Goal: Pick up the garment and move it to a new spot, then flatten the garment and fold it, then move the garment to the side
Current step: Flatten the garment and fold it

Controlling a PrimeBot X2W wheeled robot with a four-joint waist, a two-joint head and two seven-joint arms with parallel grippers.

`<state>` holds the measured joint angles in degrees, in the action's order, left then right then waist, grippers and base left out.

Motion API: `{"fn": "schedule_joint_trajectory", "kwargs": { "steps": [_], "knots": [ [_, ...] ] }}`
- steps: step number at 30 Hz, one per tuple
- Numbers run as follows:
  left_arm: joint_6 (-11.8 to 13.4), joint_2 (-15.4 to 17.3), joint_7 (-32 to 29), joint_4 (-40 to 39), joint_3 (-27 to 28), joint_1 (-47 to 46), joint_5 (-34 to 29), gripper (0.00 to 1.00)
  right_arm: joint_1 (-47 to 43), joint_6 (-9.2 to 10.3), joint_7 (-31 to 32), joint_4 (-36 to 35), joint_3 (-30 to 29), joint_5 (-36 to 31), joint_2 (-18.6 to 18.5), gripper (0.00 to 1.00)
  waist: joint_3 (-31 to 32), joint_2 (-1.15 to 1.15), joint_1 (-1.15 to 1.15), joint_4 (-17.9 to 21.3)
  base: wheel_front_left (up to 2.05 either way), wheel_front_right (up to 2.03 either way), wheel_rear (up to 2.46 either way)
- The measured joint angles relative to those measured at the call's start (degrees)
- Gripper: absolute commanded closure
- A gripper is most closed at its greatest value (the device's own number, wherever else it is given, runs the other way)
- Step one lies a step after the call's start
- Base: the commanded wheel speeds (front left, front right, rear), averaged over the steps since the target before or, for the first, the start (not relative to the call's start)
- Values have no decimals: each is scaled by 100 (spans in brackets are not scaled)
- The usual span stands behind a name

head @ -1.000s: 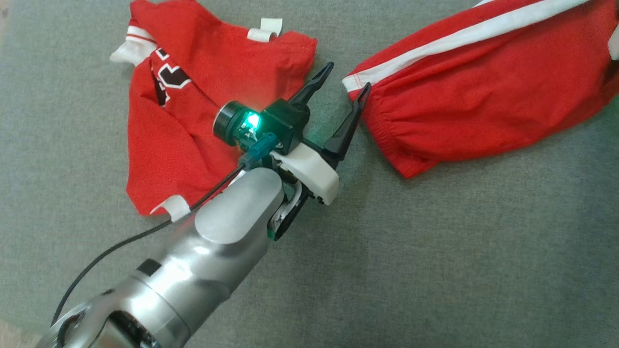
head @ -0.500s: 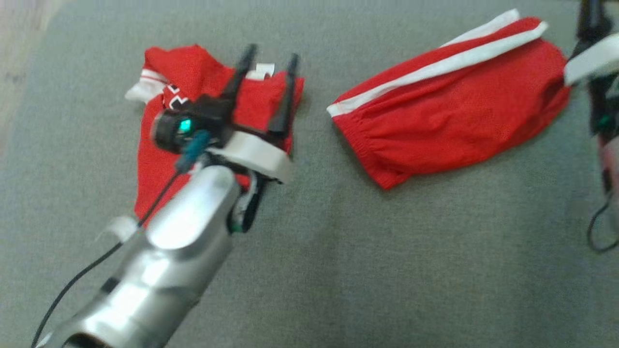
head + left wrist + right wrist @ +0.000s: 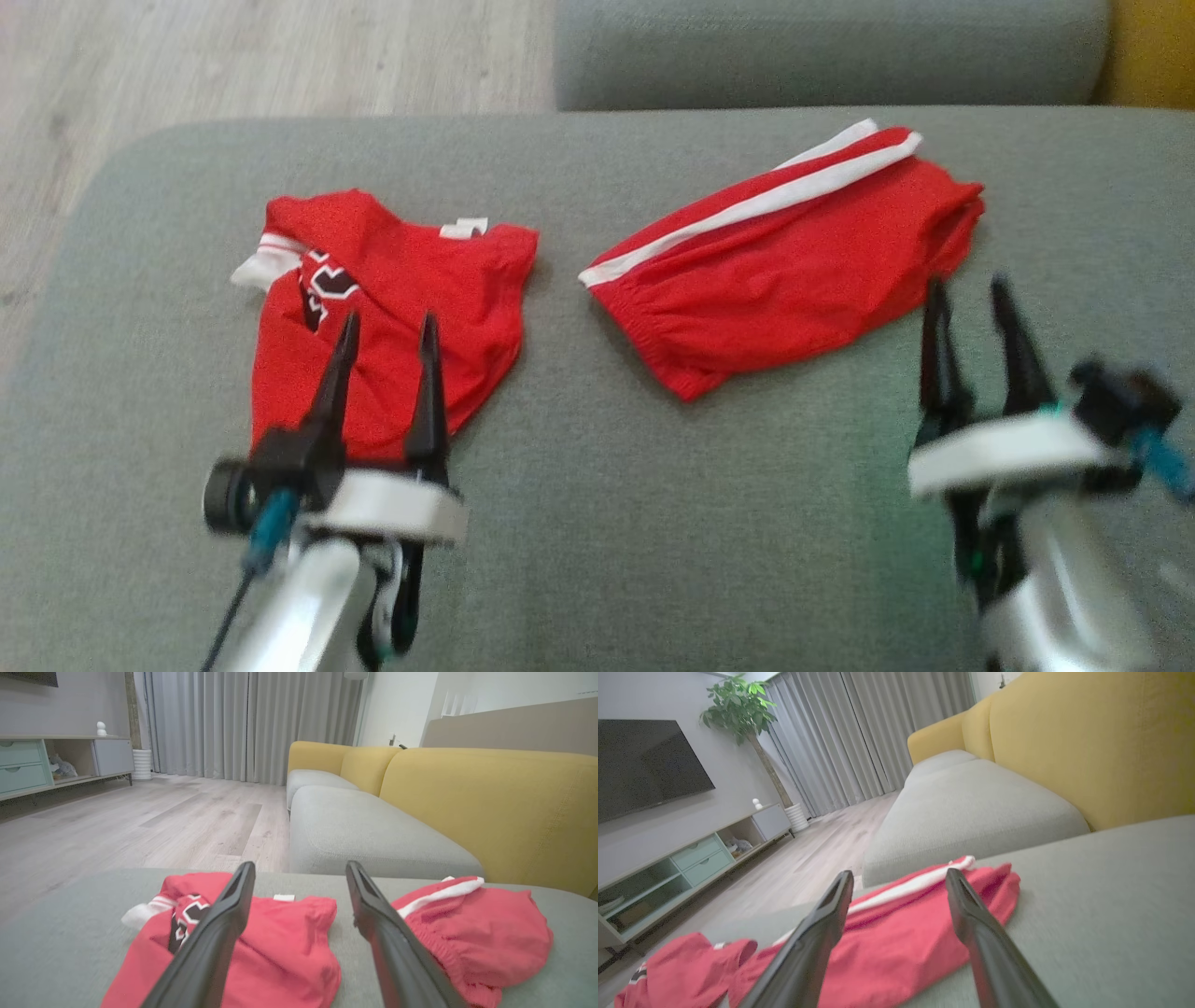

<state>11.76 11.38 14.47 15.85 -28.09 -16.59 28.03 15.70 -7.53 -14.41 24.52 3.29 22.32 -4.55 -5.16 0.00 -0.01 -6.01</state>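
Note:
Two red garments lie on the grey cushion (image 3: 653, 523). A folded red jersey (image 3: 401, 280) with white trim and a dark print is at the left. Folded red shorts (image 3: 794, 271) with a white side stripe are at the right. My left gripper (image 3: 388, 322) stands open over the jersey's near edge, holding nothing. My right gripper (image 3: 967, 285) is open just near of the shorts' right end, also with nothing in it. The left wrist view has the open left gripper (image 3: 300, 870) above the jersey (image 3: 280, 942) and shorts (image 3: 476, 933). In the right wrist view the right gripper (image 3: 899, 875) points at the shorts (image 3: 901, 933).
Beyond the cushion's far edge lie wooden floor (image 3: 280, 56) and a second grey seat (image 3: 822, 47). A yellow sofa back (image 3: 490, 802) runs along the right. A low cabinet (image 3: 691, 868) stands against the far wall.
The head camera has tilted up and back, so the whole picture shifted. My left gripper drew back from between the garments to the jersey's near side. My right gripper came into view.

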Motion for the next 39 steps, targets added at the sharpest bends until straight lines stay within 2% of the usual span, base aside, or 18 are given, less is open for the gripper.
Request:
{"fn": "schedule_joint_trajectory", "kwargs": {
  "steps": [6, 12, 16, 23, 30, 39],
  "knots": [
    [-156, -204, 0, -7, 281, 775, -299, 0, -1009, 0, 1, -271, -19, -289, 140, 0, 193, 0, 0, 164, 0, 0, 0],
    [-354, -407, 0, 19, 579, 857, -606, 0, -1042, 0, 1, -386, -1, -264, 163, 0, 127, 0, 2, 172, 0, 0, 0],
    [-494, -515, 0, 25, 654, 764, -775, 0, -904, 0, 151, -400, -147, -531, 171, 0, -64, 0, 2, 115, 0, 0, 0],
    [-710, -689, 0, 26, 790, 194, -994, 0, 387, 0, 1044, -97, -910, -1172, 167, 0, -665, 0, 3, -48, 0, 0, 0],
    [-860, -838, 0, 91, 799, -101, -1094, 0, 1992, 0, 2008, 1011, -2139, -1764, 33, 0, -1262, 0, 3, -322, 0, 0, 0],
    [-933, -879, 0, 101, 781, -321, -1093, 0, 3176, 0, 2210, 2274, -3190, -2980, -433, 0, -1728, 0, 3, -780, 0, 0, 0]
  ]
}}
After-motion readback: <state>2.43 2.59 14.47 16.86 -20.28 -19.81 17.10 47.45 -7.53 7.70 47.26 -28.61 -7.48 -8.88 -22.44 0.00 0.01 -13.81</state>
